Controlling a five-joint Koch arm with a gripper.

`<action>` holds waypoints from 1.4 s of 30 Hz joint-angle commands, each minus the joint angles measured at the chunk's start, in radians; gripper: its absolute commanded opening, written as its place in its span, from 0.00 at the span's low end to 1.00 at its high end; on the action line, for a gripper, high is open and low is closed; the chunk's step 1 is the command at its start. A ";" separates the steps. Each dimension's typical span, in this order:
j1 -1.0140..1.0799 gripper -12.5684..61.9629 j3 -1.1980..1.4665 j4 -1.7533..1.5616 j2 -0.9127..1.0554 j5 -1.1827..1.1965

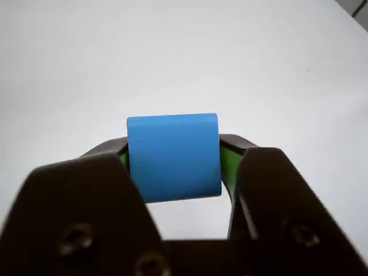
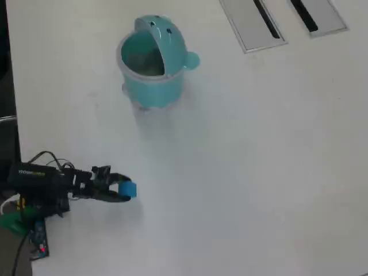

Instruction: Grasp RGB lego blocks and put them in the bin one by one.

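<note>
Here the pincer (image 1: 174, 172) is clamped on the blue lego block (image 1: 173, 156) (green pads pressed against both sides), held over the white bench (image 2: 259, 172), well apart from the open-lidded teal bin (image 2: 152, 80).

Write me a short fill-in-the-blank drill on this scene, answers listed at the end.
1. The gripper is shut on a ____ lego block.
2. The bin's lid stands ____.
3. In the overhead view, the bin sits ____ the gripper in the picture.
4. Two grey panels lie at the top ____ of the overhead view.

Answers: blue; open; above; right
</note>
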 commanded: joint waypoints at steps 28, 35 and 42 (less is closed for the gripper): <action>-0.557 0.33 -0.287 -0.252 0.055 -0.132; -0.669 0.32 -0.374 -0.305 -0.057 -0.160; -0.709 0.32 -0.495 -0.442 -0.259 -0.170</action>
